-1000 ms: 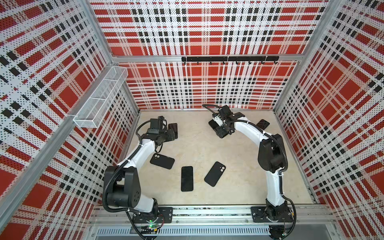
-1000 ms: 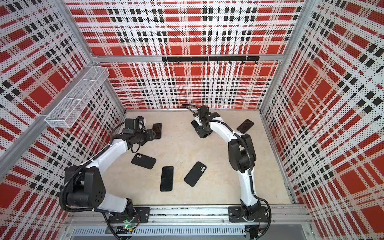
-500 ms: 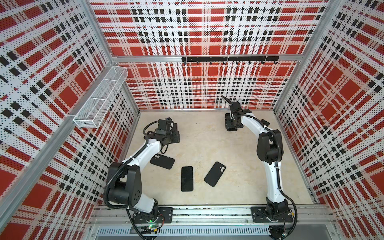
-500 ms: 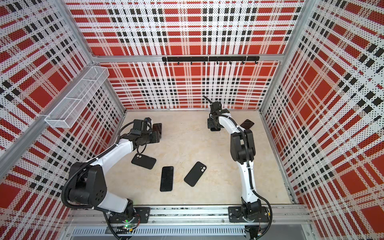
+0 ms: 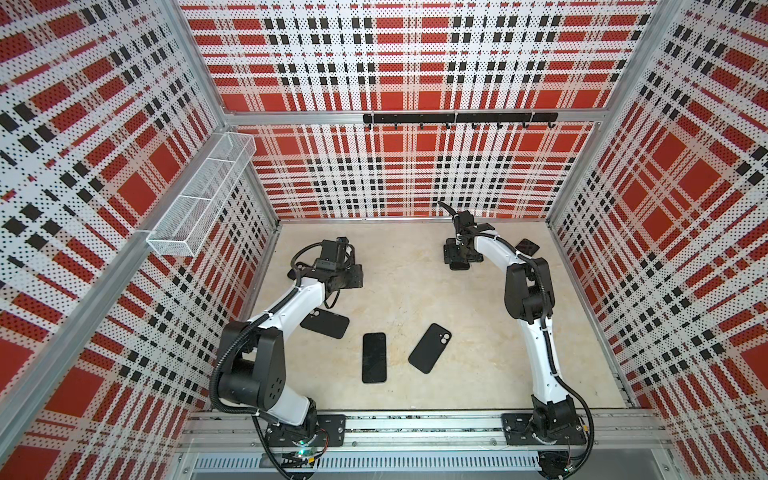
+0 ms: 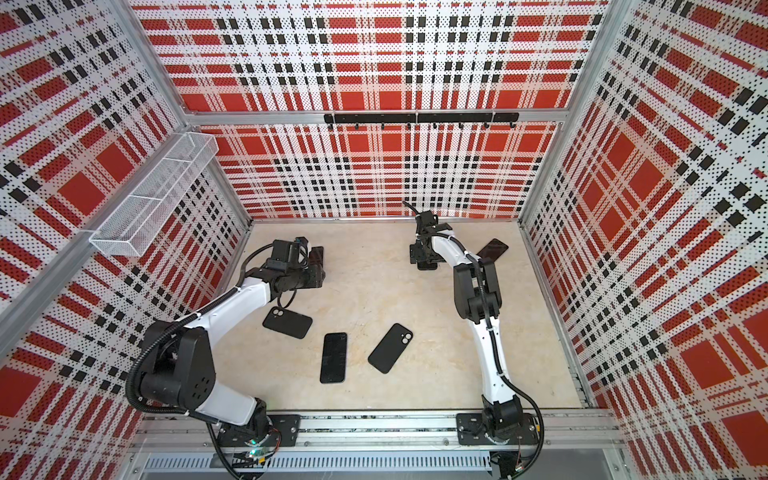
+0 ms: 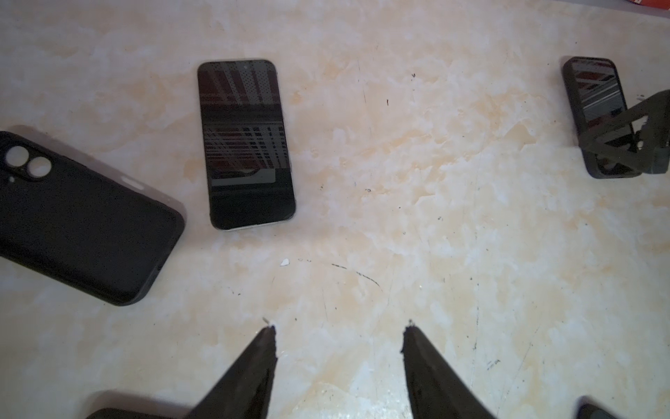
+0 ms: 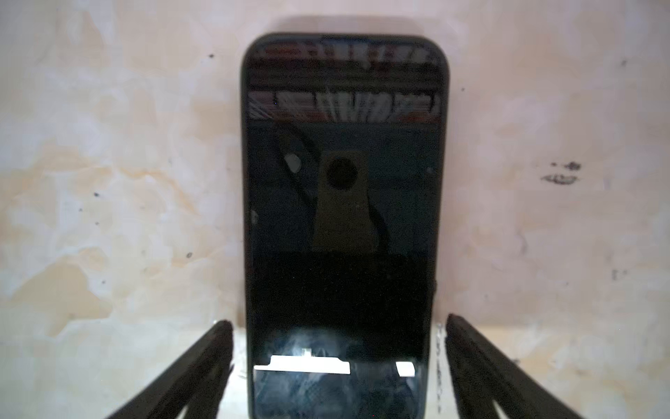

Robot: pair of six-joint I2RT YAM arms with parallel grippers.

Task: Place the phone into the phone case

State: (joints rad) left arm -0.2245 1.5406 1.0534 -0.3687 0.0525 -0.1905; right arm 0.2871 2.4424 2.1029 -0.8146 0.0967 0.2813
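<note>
My right gripper [image 8: 339, 321] is open over a phone in a black phone case [image 8: 342, 203] that lies screen up on the floor. A finger stands on each side of it with a gap. In both top views this is at the back right [image 5: 459, 264]. My left gripper [image 7: 340, 328] is open over bare floor at the back left [image 5: 338, 268], with nothing between its fingers. The left wrist view shows a bare phone [image 7: 246, 145] lying screen up beside an empty black case [image 7: 83, 217] with camera holes.
Near the front lie two black cases [image 5: 325, 324] [image 5: 430, 347] and a phone [image 5: 374, 363], all flat on the floor. Another phone [image 5: 527, 247] lies by the right wall behind my right arm. A wire basket [image 5: 203, 195] hangs on the left wall.
My right gripper swung from the back middle toward the right and opened, letting go of the cased phone. My left gripper shifted a little to the right.
</note>
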